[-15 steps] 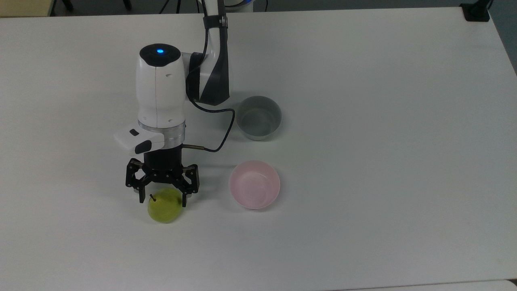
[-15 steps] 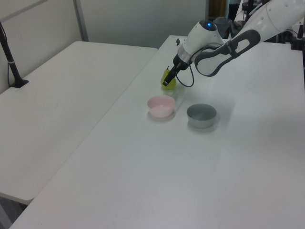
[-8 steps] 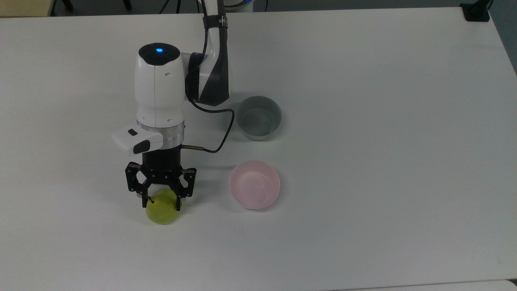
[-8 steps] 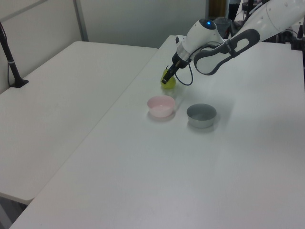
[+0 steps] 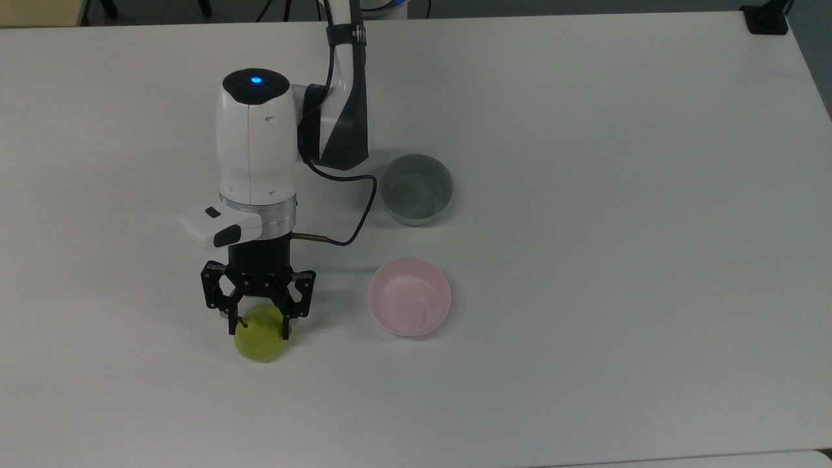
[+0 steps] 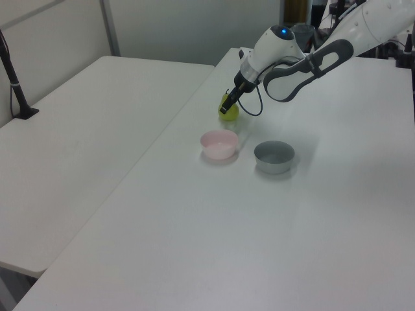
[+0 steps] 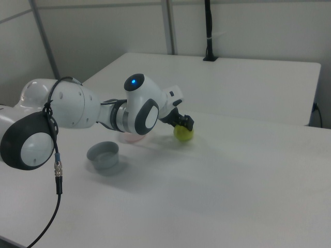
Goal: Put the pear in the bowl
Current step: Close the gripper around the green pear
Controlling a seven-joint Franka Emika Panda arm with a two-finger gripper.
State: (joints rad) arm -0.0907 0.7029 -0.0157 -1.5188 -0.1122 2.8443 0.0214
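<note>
Where pear (image 5: 261, 340) sits, end effector (image 5: 259, 327) (closed) grips

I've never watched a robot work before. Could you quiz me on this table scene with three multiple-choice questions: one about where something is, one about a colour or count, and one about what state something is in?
1. In the top view, where is the pear compared with the pink bowl?
A. To the top view's left of it
B. Inside it
C. To the top view's right of it

2. How many bowls stand on the table?
A. One
B. Two
C. Three

3. What is the hand doing?
A. Hanging open over the grey-blue bowl
B. Closed around the pear
C. Resting inside the pink bowl

Answers:
1. A: the pear lies left of the pink bowl, apart from it.
2. B: the pink bowl and the grey-blue bowl are the two bowls.
3. B: the hand has a finger on each side of the pear.
</note>
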